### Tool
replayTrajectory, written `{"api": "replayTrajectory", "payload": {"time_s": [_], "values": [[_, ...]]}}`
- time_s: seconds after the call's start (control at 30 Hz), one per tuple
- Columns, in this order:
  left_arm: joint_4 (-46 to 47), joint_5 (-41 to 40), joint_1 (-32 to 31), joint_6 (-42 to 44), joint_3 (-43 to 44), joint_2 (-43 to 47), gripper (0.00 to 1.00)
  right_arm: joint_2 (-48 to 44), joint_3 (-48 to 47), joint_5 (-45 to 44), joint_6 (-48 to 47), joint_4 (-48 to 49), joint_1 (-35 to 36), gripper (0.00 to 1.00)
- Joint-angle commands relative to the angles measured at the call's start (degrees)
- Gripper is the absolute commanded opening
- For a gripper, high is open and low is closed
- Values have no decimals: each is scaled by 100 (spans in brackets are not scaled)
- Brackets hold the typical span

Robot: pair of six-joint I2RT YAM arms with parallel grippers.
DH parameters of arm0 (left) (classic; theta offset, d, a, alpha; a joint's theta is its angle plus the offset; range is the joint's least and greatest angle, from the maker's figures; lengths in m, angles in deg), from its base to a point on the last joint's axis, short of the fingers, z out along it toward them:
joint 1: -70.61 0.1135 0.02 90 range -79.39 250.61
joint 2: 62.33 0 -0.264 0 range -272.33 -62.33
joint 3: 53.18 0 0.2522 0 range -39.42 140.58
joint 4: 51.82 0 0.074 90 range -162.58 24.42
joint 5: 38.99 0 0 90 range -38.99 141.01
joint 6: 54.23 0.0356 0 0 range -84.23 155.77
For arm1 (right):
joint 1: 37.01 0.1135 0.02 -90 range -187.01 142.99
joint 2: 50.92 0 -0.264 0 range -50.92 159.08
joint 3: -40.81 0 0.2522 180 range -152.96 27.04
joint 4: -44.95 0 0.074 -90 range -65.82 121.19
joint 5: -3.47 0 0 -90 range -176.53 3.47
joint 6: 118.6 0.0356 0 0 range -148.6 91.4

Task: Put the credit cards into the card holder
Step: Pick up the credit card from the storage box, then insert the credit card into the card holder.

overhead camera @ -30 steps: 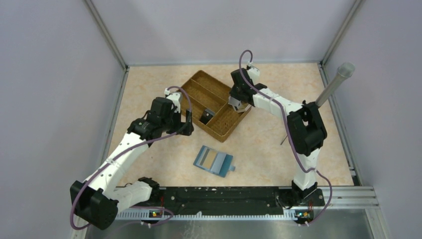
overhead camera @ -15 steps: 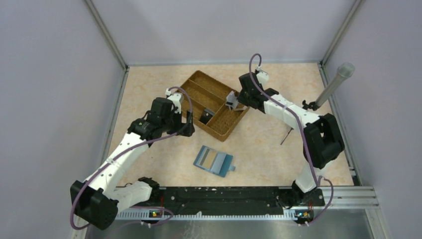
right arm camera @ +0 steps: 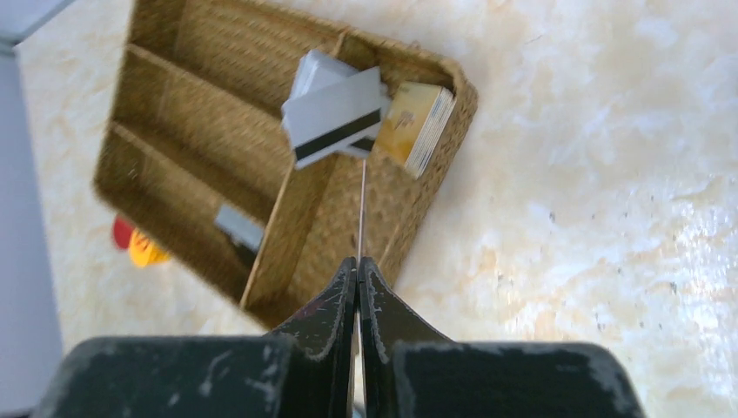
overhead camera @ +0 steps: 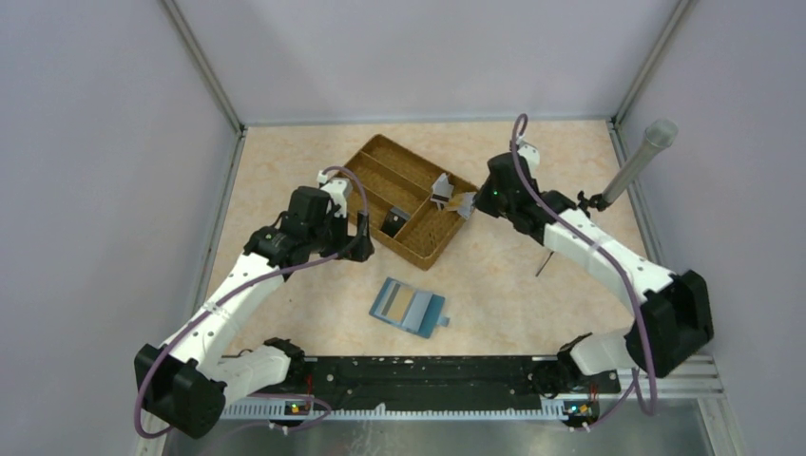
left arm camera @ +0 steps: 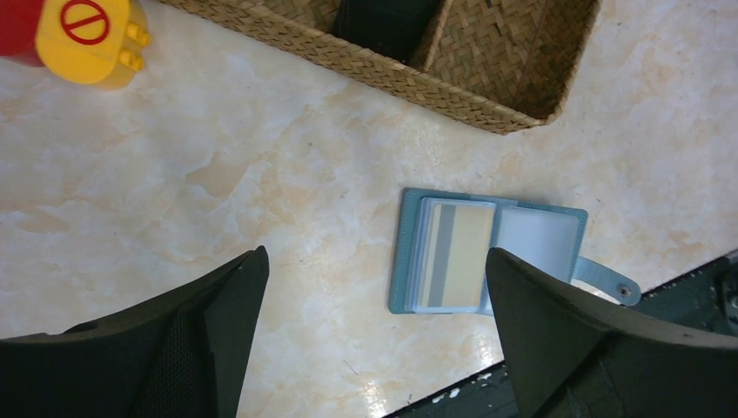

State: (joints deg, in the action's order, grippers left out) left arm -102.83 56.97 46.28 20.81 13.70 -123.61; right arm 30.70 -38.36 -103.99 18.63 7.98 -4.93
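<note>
The teal-blue card holder [overhead camera: 409, 306] lies open on the table, a tan credit card [left arm camera: 457, 257] with a grey stripe in its left panel. My left gripper [left arm camera: 376, 261] hovers open above the table just left of the card holder [left arm camera: 540, 244], holding nothing. My right gripper [right arm camera: 358, 261] is shut on a thin card [right arm camera: 361, 209] seen edge-on, raised over the tray's right corner. Beyond that card's far end show grey cards [right arm camera: 335, 113] with a black stripe; whether they rest on the tray or hang in the air I cannot tell. A tan stack of cards [right arm camera: 422, 122] stands in the tray's corner compartment.
The brown woven divided tray [overhead camera: 380, 142] sits at the back middle, a small dark piece in one compartment. Red and yellow round pieces [left arm camera: 87, 30] lie by its left side. A grey tube [overhead camera: 637, 157] leans at the back right. The black base rail [overhead camera: 428, 370] runs along the front.
My right gripper shut on a card and drew back to the right, away from the tray's inside. The left arm and the card holder have not moved.
</note>
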Motion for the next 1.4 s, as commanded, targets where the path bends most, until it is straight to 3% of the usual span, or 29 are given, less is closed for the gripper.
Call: {"api": "replayTrajectory", "payload": {"time_s": [0.0,0.1,0.4,0.57,0.73,1.0,1.37], "values": [[312,715,15,-414,-137,107,99,-1058,471,699,-415,116,36,0],[910,1290,-55,-1034,-703,139,99,-1611,921,1256,-454,124,182,0],[1989,873,-812,-2288,-2124,216,96,-2769,2345,2354,217,907,1343,0],[2072,227,-1417,-2461,-2275,12,90,-2561,3103,2325,770,1989,2054,0],[2210,-21,-1549,-2496,-2408,-210,83,-2221,3780,2125,1485,3066,2346,0],[2223,-431,-1711,-2460,-2463,-341,79,-1915,4319,1520,2214,3526,2575,0],[2337,-431,-1723,-2403,-2535,-516,58,-1803,5047,951,3205,4322,2664,0]]}}
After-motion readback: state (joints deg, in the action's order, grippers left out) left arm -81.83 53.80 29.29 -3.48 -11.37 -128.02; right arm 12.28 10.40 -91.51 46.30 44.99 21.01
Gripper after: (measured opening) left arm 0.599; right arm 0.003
